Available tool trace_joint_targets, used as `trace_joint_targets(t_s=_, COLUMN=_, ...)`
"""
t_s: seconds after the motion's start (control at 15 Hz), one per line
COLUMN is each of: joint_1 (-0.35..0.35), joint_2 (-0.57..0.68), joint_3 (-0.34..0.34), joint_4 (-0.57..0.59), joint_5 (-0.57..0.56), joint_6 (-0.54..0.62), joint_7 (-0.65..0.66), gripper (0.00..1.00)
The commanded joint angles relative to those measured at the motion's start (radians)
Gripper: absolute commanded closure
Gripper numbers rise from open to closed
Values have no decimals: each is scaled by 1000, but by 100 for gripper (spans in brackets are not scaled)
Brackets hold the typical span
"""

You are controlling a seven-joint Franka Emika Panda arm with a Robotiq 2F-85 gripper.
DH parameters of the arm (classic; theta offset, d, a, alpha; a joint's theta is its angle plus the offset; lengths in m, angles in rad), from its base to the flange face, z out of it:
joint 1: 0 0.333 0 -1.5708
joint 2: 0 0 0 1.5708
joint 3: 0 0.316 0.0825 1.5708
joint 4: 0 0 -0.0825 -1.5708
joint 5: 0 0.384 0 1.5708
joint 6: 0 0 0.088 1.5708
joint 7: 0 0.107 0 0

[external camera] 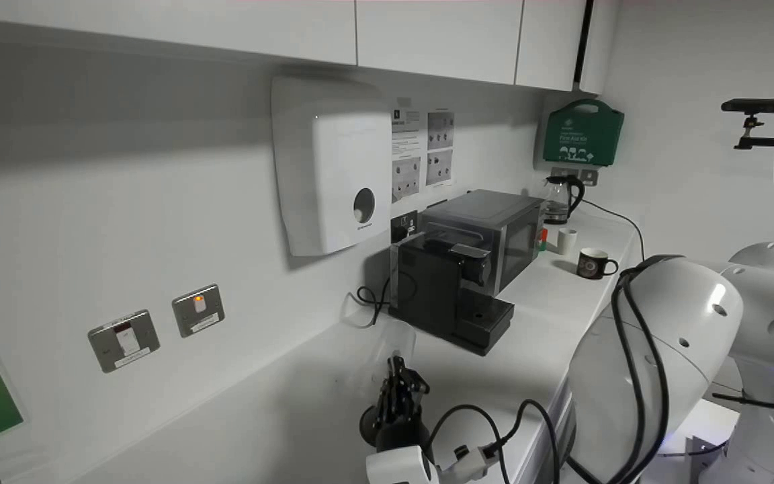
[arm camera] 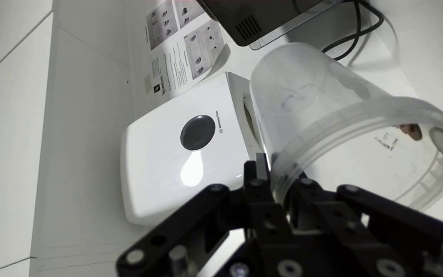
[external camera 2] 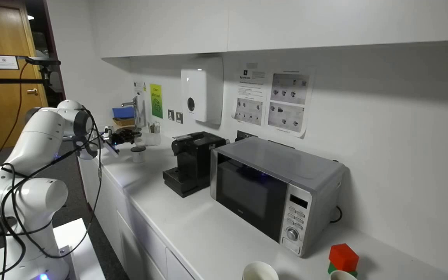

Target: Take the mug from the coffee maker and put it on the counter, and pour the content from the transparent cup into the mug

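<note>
My gripper (arm camera: 279, 181) is clamping the transparent cup (arm camera: 302, 84) by its rim; I'm seeing it tilted, clear, faintly milky, hanging left of the coffee maker (external camera 2: 196, 161), near the mug (external camera 2: 137, 156).

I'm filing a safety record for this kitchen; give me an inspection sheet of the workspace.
Surface: white counter with a straight front edge.
Job's things: transparent cup tilted, content cannot be told; mug upright on the counter; coffee maker beside the microwave.
Clutter: kettle, white cup, black cup with a handle, red block.
Gripper: shut on the transparent cup's rim.
Cables: arm cable loops by the gripper; black cord trails beside the coffee maker.
Surroundings: white wall dispenser, green first aid kit, tap.
</note>
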Motion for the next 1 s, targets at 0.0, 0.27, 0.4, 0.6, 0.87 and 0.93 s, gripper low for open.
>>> trace_joint_targets(t_s=0.0, joint_1=16, joint_2=0, joint_3=-17, joint_4=8, joint_5=-33, joint_6=-38, joint_7=-21, gripper=98)
trace_joint_targets(t_s=0.27, joint_1=18, joint_2=1, joint_3=-17, joint_4=7, joint_5=-37, joint_6=-44, joint_7=-21, gripper=98)
trace_joint_targets(t_s=0.4, joint_1=20, joint_2=2, joint_3=-18, joint_4=7, joint_5=-38, joint_6=-47, joint_7=-22, gripper=98)
trace_joint_targets(t_s=0.6, joint_1=22, joint_2=4, joint_3=-19, joint_4=10, joint_5=-39, joint_6=-55, joint_7=-24, gripper=98)
trace_joint_targets(t_s=0.87, joint_1=26, joint_2=10, joint_3=-23, joint_4=14, joint_5=-49, joint_6=-77, joint_7=-34, gripper=98)
trace_joint_targets(t_s=0.93, joint_1=27, joint_2=11, joint_3=-23, joint_4=14, joint_5=-52, joint_6=-80, joint_7=-36, gripper=98)
